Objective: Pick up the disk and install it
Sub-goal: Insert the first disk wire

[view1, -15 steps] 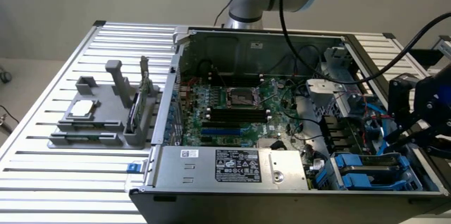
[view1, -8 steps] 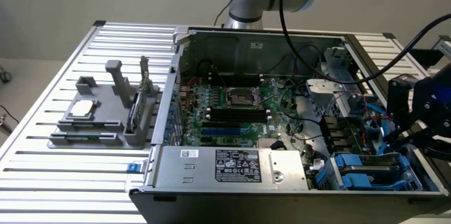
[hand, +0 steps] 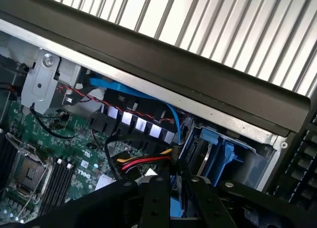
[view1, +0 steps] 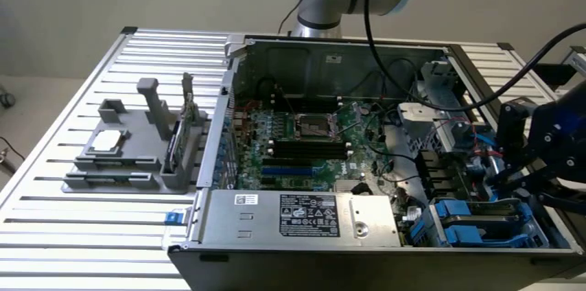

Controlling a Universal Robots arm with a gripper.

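Wrist view has the dark hand [hand: 177, 181] low over the drive-bay corner of the open black computer case [hand: 198, 79], its two fingers [hand: 156, 198] set close on a narrow blue plastic edge that I take for the carrier of the disk [hand: 177, 208]. Judged so, the pick looks done and installing is under way. Another blue carrier [hand: 220, 153] sits in the bay just beside, and a red, yellow and black cable bundle [hand: 143, 162] lies near, so seating calls for a square, cable-free entry. The hand hangs at the exterior view's right, above that bay.
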